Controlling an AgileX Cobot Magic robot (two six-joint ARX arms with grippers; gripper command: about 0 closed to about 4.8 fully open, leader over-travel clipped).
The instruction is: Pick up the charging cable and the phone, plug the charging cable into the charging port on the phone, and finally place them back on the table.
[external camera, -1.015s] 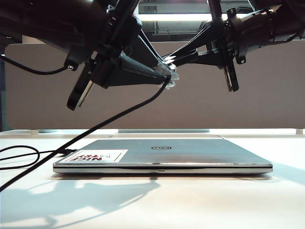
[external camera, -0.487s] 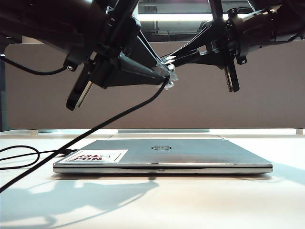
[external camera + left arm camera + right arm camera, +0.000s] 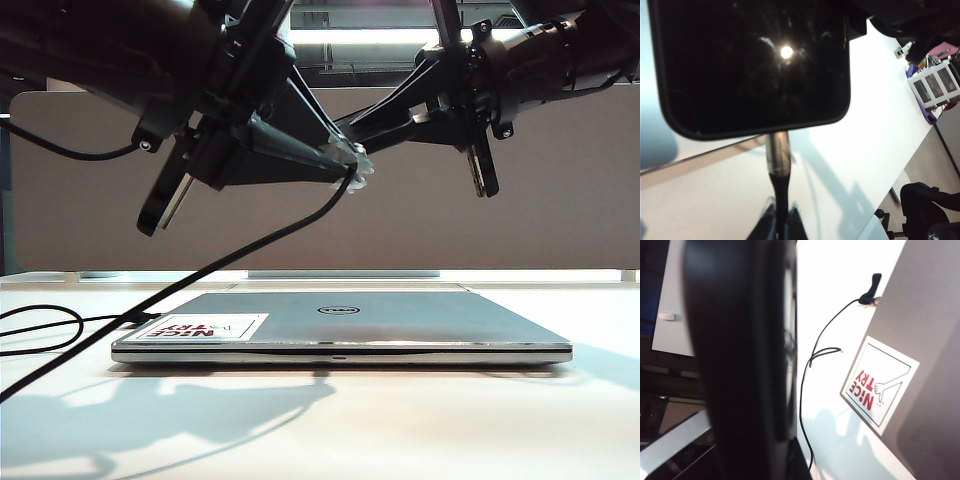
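Left gripper: clamped on charging cable, plug at phone edge | Right gripper: clamped on phone, midair | Below: laptop, table

glossy black glass on the phone mirrors a lamp; the charging cable shows a silver metal plug and matt black cord; brushed-metal laptop, paper sticker, smooth white table.

Low exterior camera faces the laptop; wrist cameras look down close
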